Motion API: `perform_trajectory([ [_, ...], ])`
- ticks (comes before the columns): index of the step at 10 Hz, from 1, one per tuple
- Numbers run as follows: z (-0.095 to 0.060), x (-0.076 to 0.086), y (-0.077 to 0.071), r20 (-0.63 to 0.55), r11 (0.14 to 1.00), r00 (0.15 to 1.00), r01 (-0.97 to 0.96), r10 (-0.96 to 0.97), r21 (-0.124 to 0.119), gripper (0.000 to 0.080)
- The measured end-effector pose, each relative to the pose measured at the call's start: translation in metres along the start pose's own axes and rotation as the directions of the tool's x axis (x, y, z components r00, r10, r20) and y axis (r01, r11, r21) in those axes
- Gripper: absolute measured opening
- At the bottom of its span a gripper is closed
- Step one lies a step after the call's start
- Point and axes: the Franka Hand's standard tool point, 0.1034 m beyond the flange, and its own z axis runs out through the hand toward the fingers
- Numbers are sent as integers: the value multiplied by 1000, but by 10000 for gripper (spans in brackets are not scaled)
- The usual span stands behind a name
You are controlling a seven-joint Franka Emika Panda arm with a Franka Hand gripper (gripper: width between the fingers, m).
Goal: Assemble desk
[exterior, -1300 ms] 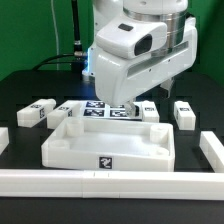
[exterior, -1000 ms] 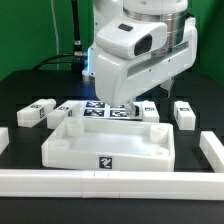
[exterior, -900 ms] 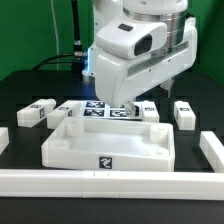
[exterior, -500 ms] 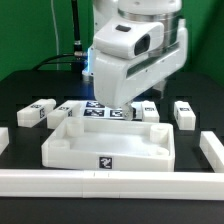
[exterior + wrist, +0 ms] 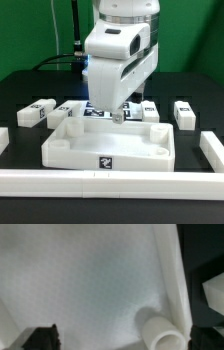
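The desk's white rimmed tabletop [image 5: 110,146] lies in the middle of the black table with its hollow side up. Two leg blocks [image 5: 38,112] [image 5: 63,110] lie behind it toward the exterior view's left, and two more [image 5: 148,111] [image 5: 183,113] toward the right. My gripper [image 5: 116,115] hangs open over the tabletop's far rim, holding nothing. In the wrist view the tabletop's floor [image 5: 80,280] fills the picture. A round socket [image 5: 160,328] by the rim lies between my dark fingertips [image 5: 40,338], and the gripper [image 5: 122,339] is open.
The marker board [image 5: 97,110] lies flat behind the tabletop, under the arm. Long white border rails run along the front [image 5: 100,181] and the right [image 5: 211,150]. A cable [image 5: 72,45] hangs at the back.
The arm's hand has turned and shifted toward the exterior view's left, over the tabletop's far rim. The jaws stayed open and no part moved.
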Motion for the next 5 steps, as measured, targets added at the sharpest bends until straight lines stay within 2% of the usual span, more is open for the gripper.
perform_trajectory([
  [2, 1, 0, 0, -1, 1000, 1000, 3, -3, -3, 650],
  [3, 4, -7, 10, -38, 975, 982, 177, -183, -134, 650],
  [4, 11, -18, 1, -36, 962, 973, 221, -230, -161, 650],
  [5, 17, -26, -1, -31, 959, 969, 238, -245, -153, 650],
])
